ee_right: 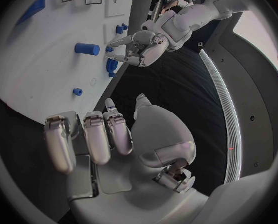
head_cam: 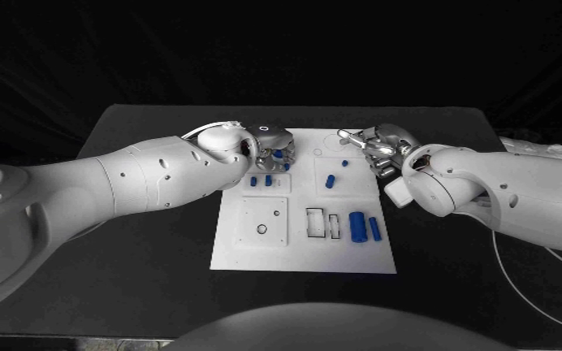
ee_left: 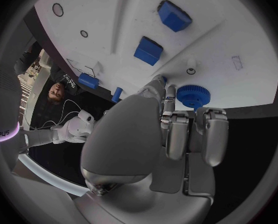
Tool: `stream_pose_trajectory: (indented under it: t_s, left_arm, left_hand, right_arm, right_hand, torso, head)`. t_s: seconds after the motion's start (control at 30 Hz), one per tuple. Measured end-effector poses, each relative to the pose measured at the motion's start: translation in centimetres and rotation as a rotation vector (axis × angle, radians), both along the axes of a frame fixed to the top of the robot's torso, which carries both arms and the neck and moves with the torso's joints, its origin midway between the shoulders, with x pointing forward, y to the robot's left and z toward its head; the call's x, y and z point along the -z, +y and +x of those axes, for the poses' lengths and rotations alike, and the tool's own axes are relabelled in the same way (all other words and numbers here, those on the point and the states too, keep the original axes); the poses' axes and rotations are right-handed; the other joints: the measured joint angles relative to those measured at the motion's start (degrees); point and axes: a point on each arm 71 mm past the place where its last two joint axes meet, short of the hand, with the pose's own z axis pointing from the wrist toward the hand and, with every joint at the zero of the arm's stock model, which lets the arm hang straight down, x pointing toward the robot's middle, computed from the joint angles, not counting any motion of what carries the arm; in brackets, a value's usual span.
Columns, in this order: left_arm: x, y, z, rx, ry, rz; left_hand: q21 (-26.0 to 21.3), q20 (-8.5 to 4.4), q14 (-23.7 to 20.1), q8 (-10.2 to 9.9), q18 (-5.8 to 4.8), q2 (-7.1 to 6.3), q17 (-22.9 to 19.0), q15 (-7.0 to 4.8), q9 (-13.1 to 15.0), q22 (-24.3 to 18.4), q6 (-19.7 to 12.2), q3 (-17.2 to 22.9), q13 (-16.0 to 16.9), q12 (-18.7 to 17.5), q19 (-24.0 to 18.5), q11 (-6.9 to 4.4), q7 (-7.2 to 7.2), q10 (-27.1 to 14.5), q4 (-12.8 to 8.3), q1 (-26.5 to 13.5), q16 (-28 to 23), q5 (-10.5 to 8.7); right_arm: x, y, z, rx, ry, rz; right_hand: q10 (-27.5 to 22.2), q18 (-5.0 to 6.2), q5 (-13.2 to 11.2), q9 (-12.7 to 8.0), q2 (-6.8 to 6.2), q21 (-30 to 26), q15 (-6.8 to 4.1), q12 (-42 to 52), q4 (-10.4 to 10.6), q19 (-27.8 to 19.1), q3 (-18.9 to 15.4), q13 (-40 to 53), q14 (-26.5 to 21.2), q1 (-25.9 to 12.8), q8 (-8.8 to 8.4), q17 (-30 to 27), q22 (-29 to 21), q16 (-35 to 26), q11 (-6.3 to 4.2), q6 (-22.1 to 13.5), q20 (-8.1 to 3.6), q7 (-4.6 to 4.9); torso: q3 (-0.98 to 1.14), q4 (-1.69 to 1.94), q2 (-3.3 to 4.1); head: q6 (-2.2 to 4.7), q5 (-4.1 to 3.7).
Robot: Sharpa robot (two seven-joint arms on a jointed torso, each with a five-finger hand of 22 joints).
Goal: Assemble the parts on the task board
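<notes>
Blue gear point(ee_left: 193, 95) seemingly touching left hand's fingers point(ee_left: 176, 129).

A robotics lab: a black table point(head_cam: 153, 205) stands before black drapes point(head_cam: 281, 26), lit from above. On it lies a white task board point(head_cam: 307, 257) with blue parts point(head_cam: 357, 227), flanked by two white robot arms point(head_cam: 140, 176). A white cable point(head_cam: 516, 278) trails over the table's right side. Equipment and wiring show dimly beyond the table's edge.

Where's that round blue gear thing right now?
In the left wrist view the blue gear sits on the task board near its edge, right at the left hand's fingertips.
</notes>
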Motion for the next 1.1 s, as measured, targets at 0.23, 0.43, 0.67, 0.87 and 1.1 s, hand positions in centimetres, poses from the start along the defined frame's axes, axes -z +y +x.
stream_pose_trajectory:
  t_s: [0.23,0.43,0.67,0.87,1.1]
  left_arm:
    - [-0.01,-0.06,0.09,0.001,0.006,0.010]
    - [-0.05,-0.13,0.13,0.002,0.006,0.012]
    - [-0.09,-0.21,0.19,0.004,0.004,0.013]
    - [-0.12,-0.29,0.24,0.005,0.006,0.017]
    - [-0.12,-0.42,0.24,0.008,0.008,0.022]
  left_hand:
    - [0.0,0.00,0.0,0.0,0.00,0.00,0.0,0.00,0.0,0.0,0.0,0.2,0.0,0.0,0.0,-0.20,0.00,0.2,0.1,0.0,0.0,0.00]
    - [0.0,0.00,0.0,0.3,0.00,0.00,0.0,0.00,-0.1,0.0,0.3,0.4,0.0,0.0,0.0,-0.20,-0.10,0.2,0.4,0.0,0.0,0.00]
    - [0.0,0.00,0.0,0.3,0.00,0.00,0.0,0.00,-0.1,0.0,0.9,0.9,0.0,0.0,0.0,-0.51,-0.11,0.9,0.2,0.0,0.0,0.00]
    - [0.0,0.00,0.0,0.8,0.00,0.00,0.0,0.00,-0.1,0.0,1.9,1.5,-0.1,0.0,0.0,-0.81,-0.41,1.8,0.1,0.0,0.0,0.00]
    - [0.0,0.00,0.0,1.2,-0.01,-0.30,0.0,-0.41,-0.1,0.0,3.1,2.1,-0.1,0.0,0.0,-0.99,-0.61,3.0,0.0,0.3,0.0,0.00]
  right_arm:
    - [0.01,0.06,0.03,-0.001,0.001,0.000]
    - [0.02,0.08,0.02,-0.001,0.003,0.001]
    - [0.03,0.03,0.00,0.000,0.005,0.001]
    - [0.04,0.04,-0.01,-0.001,0.007,0.001]
    - [0.05,0.09,-0.01,-0.002,0.008,0.002]
  right_hand:
    - [0.0,0.00,0.0,0.0,0.00,0.0,0.00,0.0,0.0,0.0,0.0,0.0,0.0,0.0,0.00,0.0,0.0,0.0,0.00,0.0,0.00,0.00]
    - [0.0,0.00,0.0,0.0,0.00,0.0,0.00,0.0,0.0,0.0,0.0,0.0,0.0,0.0,0.00,0.0,0.0,0.0,0.00,0.0,0.00,0.00]
    - [0.0,0.00,0.0,0.0,0.00,0.0,0.00,0.0,0.0,0.0,0.0,0.0,0.0,0.0,0.00,0.0,0.0,0.0,0.00,0.0,0.00,0.00]
    - [0.0,0.00,0.0,0.0,0.00,0.0,0.00,0.0,0.0,0.0,0.0,0.0,0.0,0.0,0.00,0.0,0.0,0.0,0.00,0.0,0.00,0.00]
    - [0.0,0.00,0.0,0.0,0.00,0.0,0.00,0.0,0.0,0.0,0.0,0.0,0.0,0.0,0.00,0.0,0.0,0.0,0.00,0.0,0.00,0.00]
  torso:
    - [0.01,0.01,-0.02]
    - [-0.03,0.02,0.03]
    - [-0.03,0.01,0.07]
    - [-0.03,0.02,0.07]
    - [-0.02,0.03,0.04]
  head:
    - [-0.03,-0.10]
    - [-0.03,-0.19]
    - [-0.14,-0.20]
    - [-0.17,-0.09]
    - [-0.12,-0.08]
